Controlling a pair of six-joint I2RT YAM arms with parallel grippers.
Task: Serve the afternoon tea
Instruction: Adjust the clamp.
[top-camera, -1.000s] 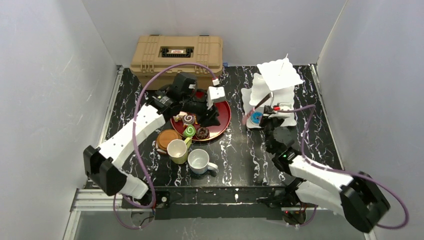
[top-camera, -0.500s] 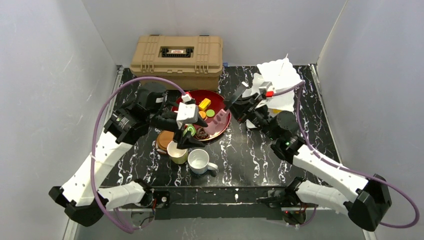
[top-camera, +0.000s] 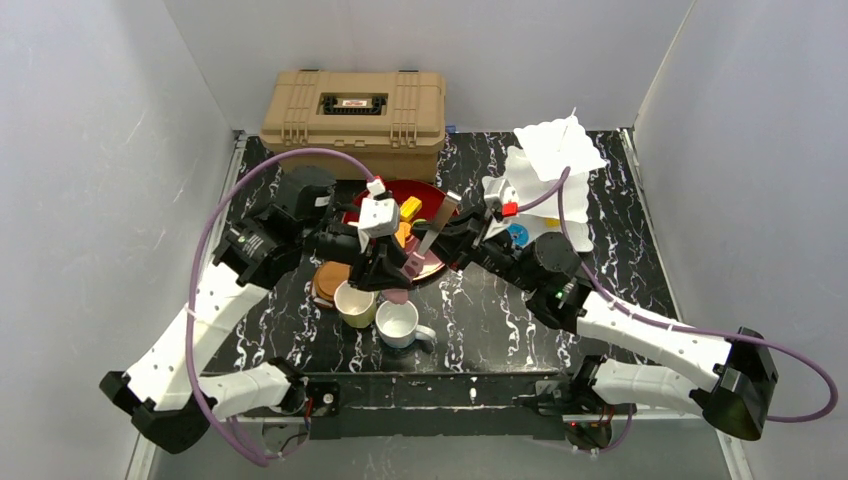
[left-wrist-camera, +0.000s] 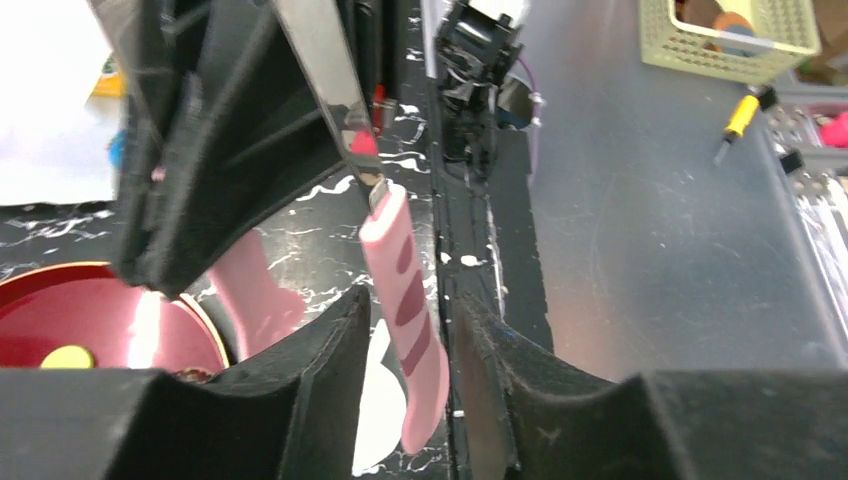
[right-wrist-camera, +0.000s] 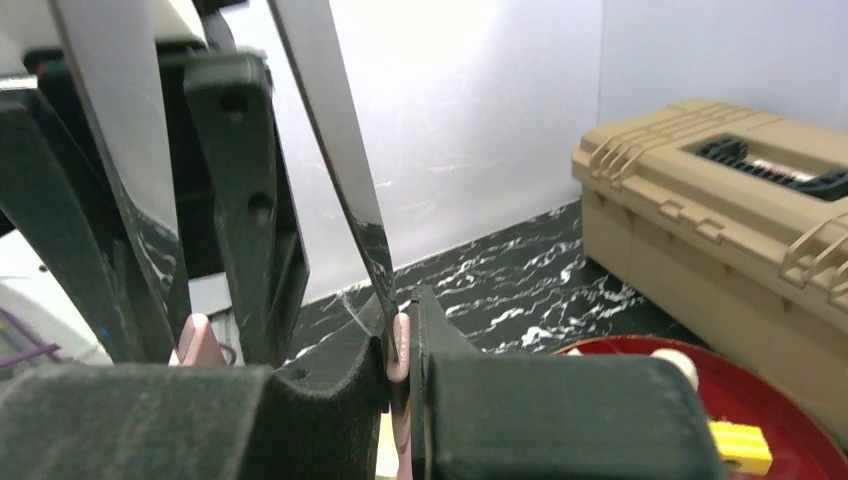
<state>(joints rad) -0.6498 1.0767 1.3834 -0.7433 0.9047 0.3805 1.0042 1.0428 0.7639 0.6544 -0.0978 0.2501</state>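
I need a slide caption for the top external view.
Left end effector meets right end effector, which grips metal tongs, over the red tray.

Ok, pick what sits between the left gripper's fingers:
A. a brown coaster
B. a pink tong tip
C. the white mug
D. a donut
B: in the left wrist view the pink tong tip hangs down between the two black fingers of the left gripper.

fwiw the tongs (top-camera: 437, 222) are shiny bare metal with pink tips (left-wrist-camera: 405, 300) that look matt and rubbery, the red tray (right-wrist-camera: 790, 400), white mug (top-camera: 397, 321) and pale yellow mug (top-camera: 352, 301) look glossy, and the tan toolbox (top-camera: 353, 110) behind the tray is matt ribbed plastic.
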